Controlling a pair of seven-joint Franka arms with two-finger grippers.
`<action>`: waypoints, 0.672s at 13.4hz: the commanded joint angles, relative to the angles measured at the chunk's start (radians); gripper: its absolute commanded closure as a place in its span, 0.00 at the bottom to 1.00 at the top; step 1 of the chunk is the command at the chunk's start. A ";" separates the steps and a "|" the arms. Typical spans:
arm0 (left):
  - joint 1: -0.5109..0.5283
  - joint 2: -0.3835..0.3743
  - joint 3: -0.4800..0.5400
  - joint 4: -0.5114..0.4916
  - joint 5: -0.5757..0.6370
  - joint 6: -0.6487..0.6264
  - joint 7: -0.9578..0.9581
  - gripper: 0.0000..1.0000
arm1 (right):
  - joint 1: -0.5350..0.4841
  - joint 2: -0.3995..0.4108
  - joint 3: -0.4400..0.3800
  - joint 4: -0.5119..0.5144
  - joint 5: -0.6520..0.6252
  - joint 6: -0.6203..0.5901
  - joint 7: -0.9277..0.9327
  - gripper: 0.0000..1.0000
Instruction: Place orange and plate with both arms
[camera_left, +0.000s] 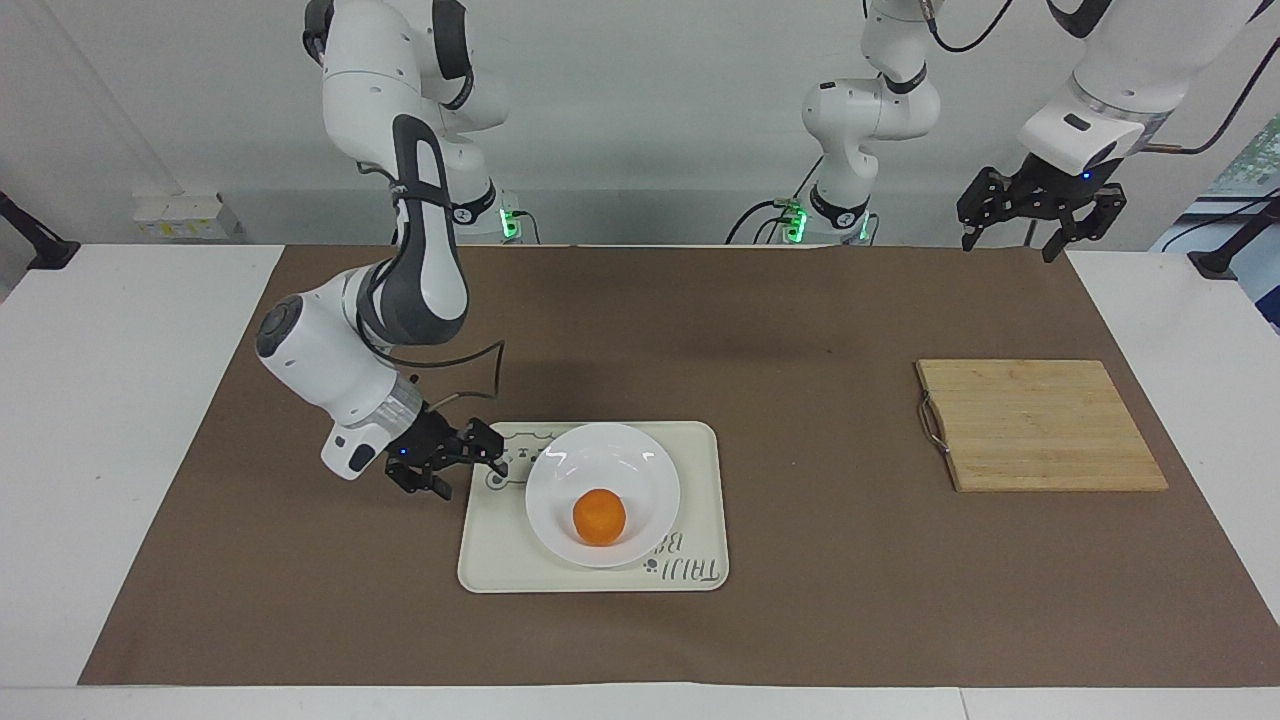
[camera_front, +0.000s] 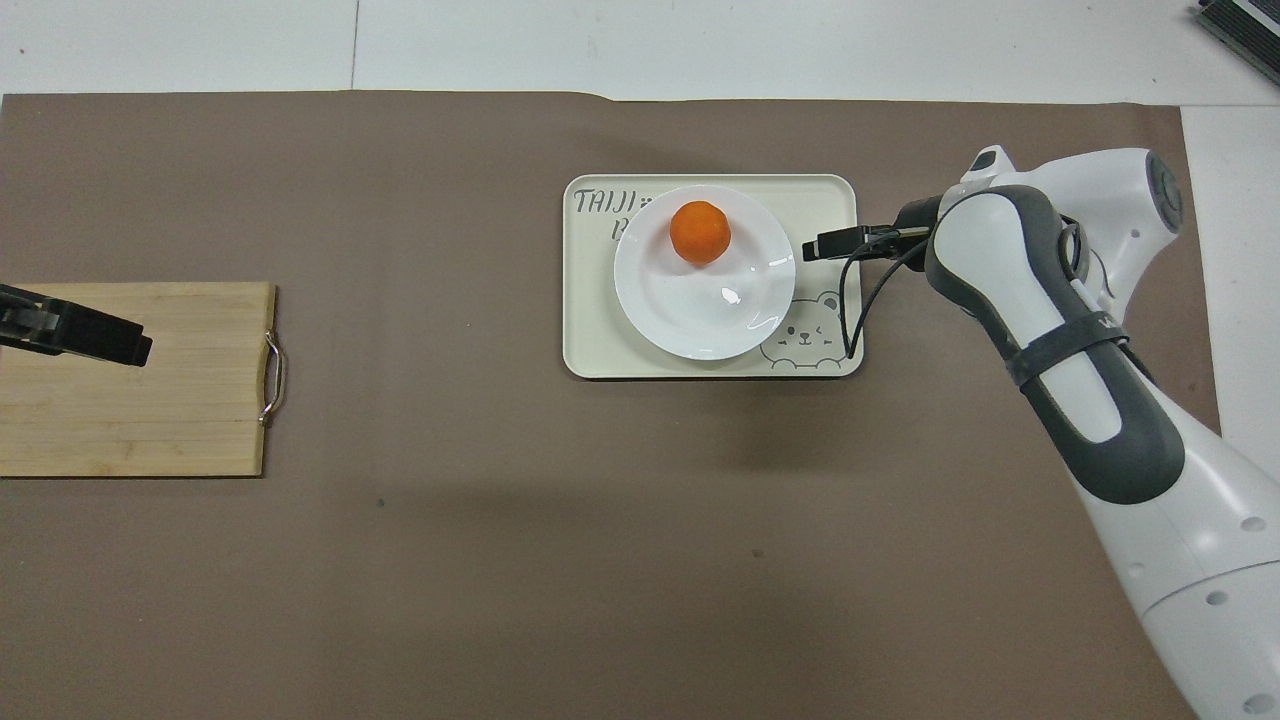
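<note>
The orange (camera_left: 600, 517) (camera_front: 700, 232) lies in the white plate (camera_left: 640, 468) (camera_front: 690, 312), on the part of it farther from the robots. The plate rests flat on a cream tray (camera_left: 500, 552) (camera_front: 590, 335). My right gripper (camera_left: 468, 468) (camera_front: 828, 243) is open and holds nothing. It hovers low over the tray's edge toward the right arm's end, a short gap from the plate's rim. My left gripper (camera_left: 1010, 245) (camera_front: 130, 346) waits open and raised at the left arm's end, covering part of a wooden board in the overhead view.
A wooden cutting board (camera_left: 1040, 425) (camera_front: 180, 400) with a metal handle lies toward the left arm's end. A brown mat (camera_left: 800, 330) covers most of the white table. A cable loops from the right wrist over the tray's bear drawing (camera_front: 815, 325).
</note>
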 joint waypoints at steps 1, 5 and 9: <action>0.007 -0.014 -0.004 -0.007 0.013 0.005 -0.007 0.00 | 0.005 -0.088 0.008 -0.018 -0.208 -0.033 0.193 0.00; 0.007 -0.014 -0.004 -0.007 0.013 0.005 -0.009 0.00 | -0.003 -0.188 0.005 -0.015 -0.328 -0.212 0.349 0.00; 0.007 -0.014 -0.004 -0.007 0.013 0.005 -0.007 0.00 | -0.046 -0.299 -0.004 -0.015 -0.382 -0.357 0.421 0.00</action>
